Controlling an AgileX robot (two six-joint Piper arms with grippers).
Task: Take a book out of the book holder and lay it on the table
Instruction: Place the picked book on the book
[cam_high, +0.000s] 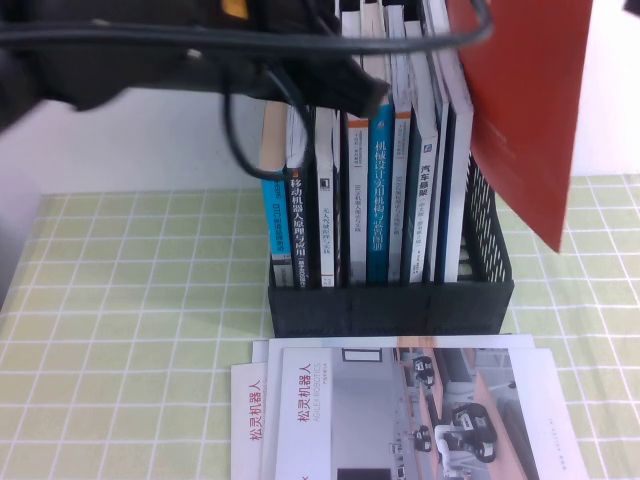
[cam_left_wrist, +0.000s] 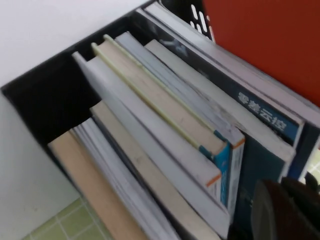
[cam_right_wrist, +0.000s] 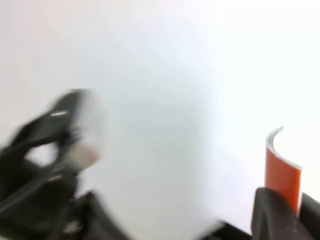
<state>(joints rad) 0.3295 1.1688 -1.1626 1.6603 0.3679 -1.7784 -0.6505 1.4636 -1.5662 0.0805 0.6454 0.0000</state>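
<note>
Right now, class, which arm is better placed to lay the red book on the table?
The right: its pincer grips the red book, lifted beside the book holder. The left pincer hovers over the shelved books.

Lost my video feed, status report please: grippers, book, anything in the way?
Right gripper shut on thin red brochure, hanging beside tall black mesh book holder. Left gripper hovering over the rack's books. Grey-covered brochures occupy the green checked table in front.
</note>
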